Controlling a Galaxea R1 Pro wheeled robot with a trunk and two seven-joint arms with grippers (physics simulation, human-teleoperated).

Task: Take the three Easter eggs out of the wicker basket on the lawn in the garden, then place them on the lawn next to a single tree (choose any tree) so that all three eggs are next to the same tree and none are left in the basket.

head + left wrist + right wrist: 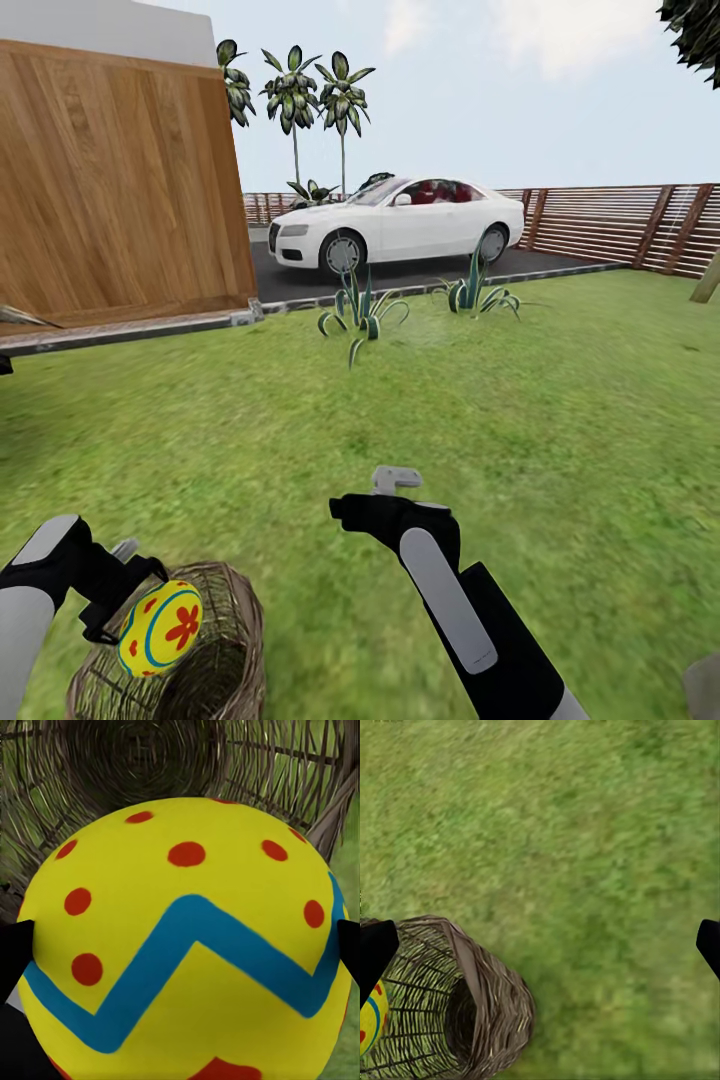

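Easter egg (160, 628) first: yellow with a blue zigzag and red spots, it sits clamped between the two dark fingers of the left gripper (135, 610), held just above the rim of the wicker basket (225, 640). From the left wrist camera the egg (184, 945) looms close, a black fingertip (15, 952) pressed against each side, and the woven inside of the basket (135, 757) lies behind it. I cannot tell whether any other eggs are inside.

The basket stands on the lawn (500, 400), close in front of the robot on its left side. The right gripper (395, 480) hangs over bare grass a little to the right of the basket, its fingers spread apart with nothing between them; its wrist camera looks down on grass (585, 832) with the basket (487, 997) off to one side.

Farther off, two spiky plants (362, 310) grow at the lawn's edge, a white car (400, 222) is parked on dark asphalt, and a slatted wooden fence (620, 225) runs behind.
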